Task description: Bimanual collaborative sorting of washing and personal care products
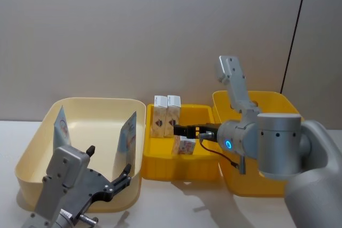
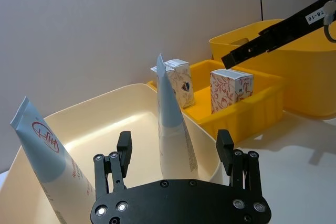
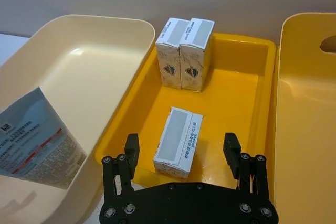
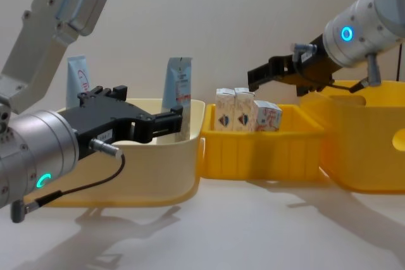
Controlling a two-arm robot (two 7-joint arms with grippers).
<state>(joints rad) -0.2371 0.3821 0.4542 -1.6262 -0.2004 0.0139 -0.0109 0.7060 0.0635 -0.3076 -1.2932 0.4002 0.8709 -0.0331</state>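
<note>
Item 1. Left gripper (image 2: 174, 142): placed at the near rim of the cream tub (image 1: 96, 101). Its fingers are spread wide and nothing is held between them. It is pointed toward the right tube (image 2: 173, 124) and is apart from it.

Item 2. Cream tub, set on the white table (image 1: 176, 201) on the robot's left. Two pale blue-and-white squeeze tubes are stood in it with crimped ends up. The left tube (image 1: 61, 126) is leaned against the left wall and the right tube against the right wall.

Item 3. Yellow tray (image 1: 176, 166), shallow, placed just beside the cream tub on its right. A red-print carton (image 3: 179, 140) is laid on its side in the near half of it.

Item 4. Right gripper (image 3: 180, 142): held above the red-print carton, clear of it. Its fingers are parted to either side and nothing is gripped.

Item 5. Pair of tan-print cartons (image 1: 166, 113): stood upright side by side, touching, against the tray's far wall.

Item 6. Deep yellow tub (image 1: 267, 97), set just right of the tray.
</note>
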